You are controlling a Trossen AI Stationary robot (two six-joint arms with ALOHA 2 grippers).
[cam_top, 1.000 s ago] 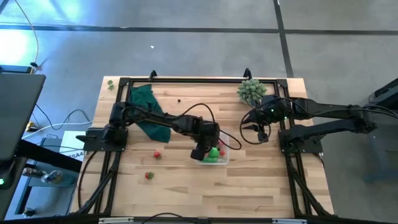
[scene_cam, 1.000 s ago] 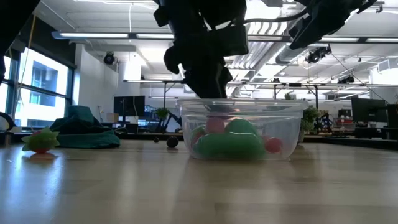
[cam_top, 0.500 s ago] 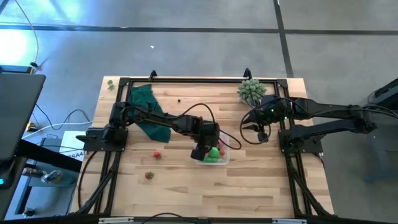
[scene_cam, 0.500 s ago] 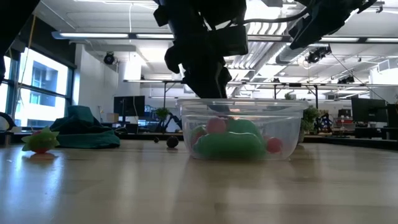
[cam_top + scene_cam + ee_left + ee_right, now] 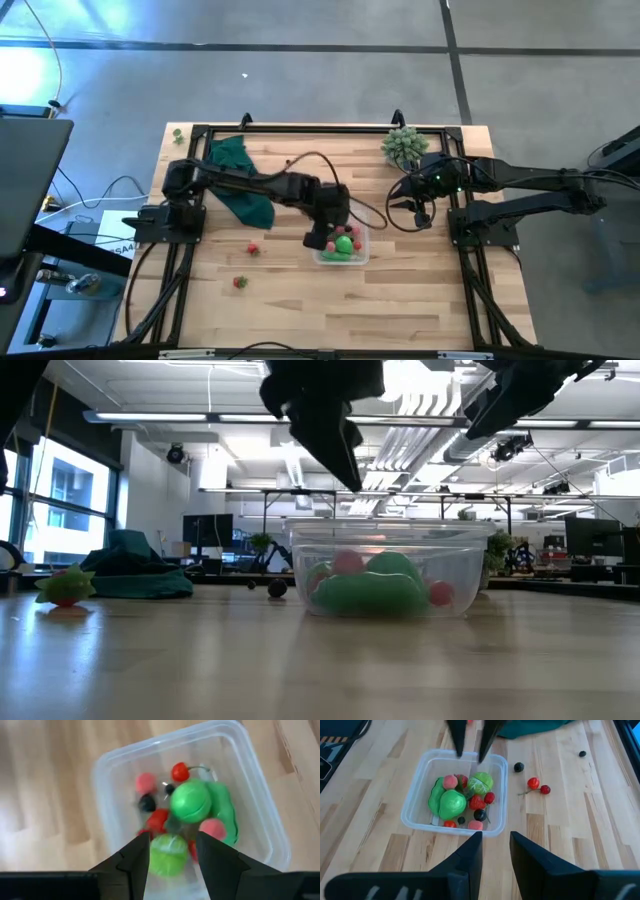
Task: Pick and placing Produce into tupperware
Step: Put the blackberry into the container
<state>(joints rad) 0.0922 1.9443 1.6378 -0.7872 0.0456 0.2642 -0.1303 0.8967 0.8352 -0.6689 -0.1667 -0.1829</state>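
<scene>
Left gripper (image 5: pixel 320 241) above tupperware (image 5: pixel 341 246), jaws spread and empty.
Tupperware near counter (image 5: pixel 300 310) centre, holding green, red, pink and dark produce (image 5: pixel 190 807); two red pieces (image 5: pixel 252 248) loose toward left edge. Right gripper (image 5: pixel 419 216) parked near right edge, jaws parted.

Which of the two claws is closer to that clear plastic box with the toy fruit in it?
The left. The left gripper hangs open just above the tupperware, at its rim. The right gripper hovers open off to the side, well apart from it, nearer the spiky plant.
</scene>
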